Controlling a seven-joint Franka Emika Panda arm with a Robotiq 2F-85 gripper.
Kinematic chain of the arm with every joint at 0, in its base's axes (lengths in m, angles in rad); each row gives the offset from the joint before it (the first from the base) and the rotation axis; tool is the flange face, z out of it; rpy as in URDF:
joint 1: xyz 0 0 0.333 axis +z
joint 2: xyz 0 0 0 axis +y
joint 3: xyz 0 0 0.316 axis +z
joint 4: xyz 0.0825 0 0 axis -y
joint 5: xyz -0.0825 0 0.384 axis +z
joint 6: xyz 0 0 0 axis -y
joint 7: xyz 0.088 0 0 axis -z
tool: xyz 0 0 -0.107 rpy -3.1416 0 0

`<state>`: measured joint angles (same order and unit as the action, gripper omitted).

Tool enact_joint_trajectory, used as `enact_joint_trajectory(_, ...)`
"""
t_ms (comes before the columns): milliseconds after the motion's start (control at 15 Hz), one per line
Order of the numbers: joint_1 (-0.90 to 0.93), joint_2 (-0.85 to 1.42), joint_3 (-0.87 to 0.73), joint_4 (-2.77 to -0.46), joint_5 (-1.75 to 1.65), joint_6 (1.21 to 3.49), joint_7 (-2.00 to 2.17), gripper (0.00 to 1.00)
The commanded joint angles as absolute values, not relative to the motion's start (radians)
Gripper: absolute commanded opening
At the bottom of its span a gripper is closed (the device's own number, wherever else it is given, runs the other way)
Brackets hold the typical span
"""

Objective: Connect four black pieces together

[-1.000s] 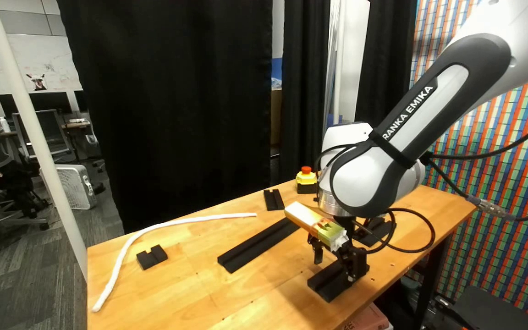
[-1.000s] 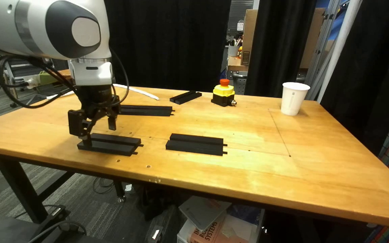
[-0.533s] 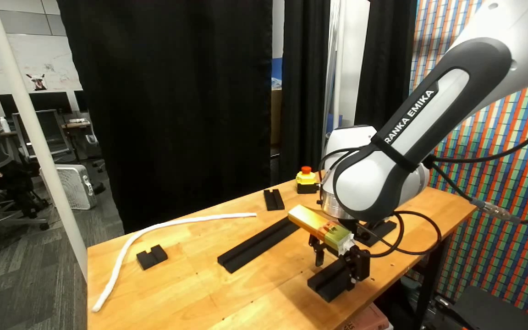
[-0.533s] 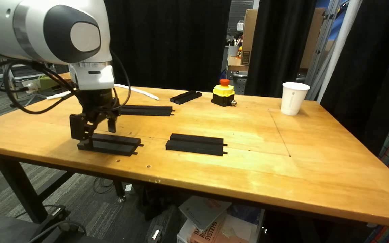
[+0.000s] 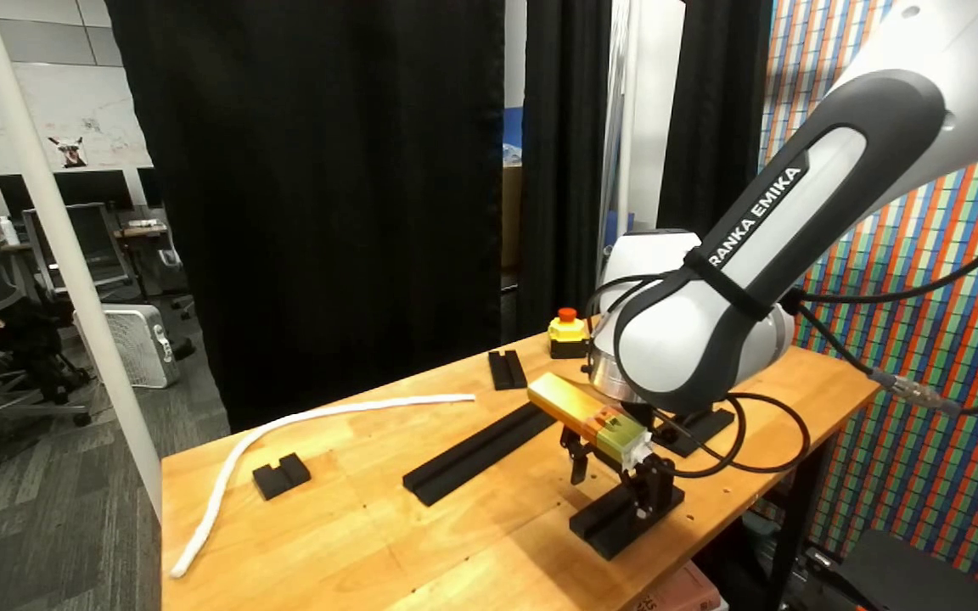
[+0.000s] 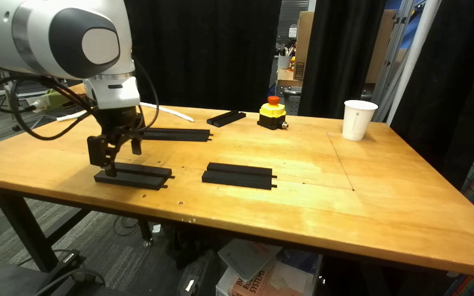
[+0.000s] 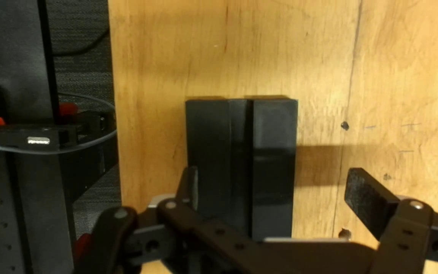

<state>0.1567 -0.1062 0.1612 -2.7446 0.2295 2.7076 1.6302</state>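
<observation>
In the wrist view, left to right, we record first the edge of the table [image 7: 152,129], then a narrow strip of bare wood, then the edge-side finger [image 7: 191,188], which overlaps the outer flank of the nearest black bar [image 7: 242,160]; contact we cannot confirm. The bar lies beneath the gripper [image 7: 274,186], long axis across the closing line — suitable for a pinch over its width — but off-centre, towards the table's edge. Bare wood separates its inner flank from the inboard finger [image 7: 367,201]. The fingers stand wide apart and hold nothing.

We judge that the coming move turns on this offset: the gripper should shift edgeward before descending, so that both fingers straddle the bar and neither presses on top. Room on the edge side is limited; inboard there is ample bare wood.

In an exterior view, a longer black strip [image 6: 179,132] lies behind the bar; whether it is joined pieces we cannot tell. Further right is a second black bar [image 6: 238,176], apart from the first, facing its pegged end but set farther in from the table's edge.
</observation>
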Motion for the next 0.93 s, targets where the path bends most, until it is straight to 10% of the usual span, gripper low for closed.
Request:
enact_joint_trajectory(0,0.183,-0.118,0.182,-2.743,0.305,2.703,1.608,1.0)
enact_joint_trajectory(867,0.191,-0.111,0.216,-2.743,0.292,2.701,1.663,1.0)
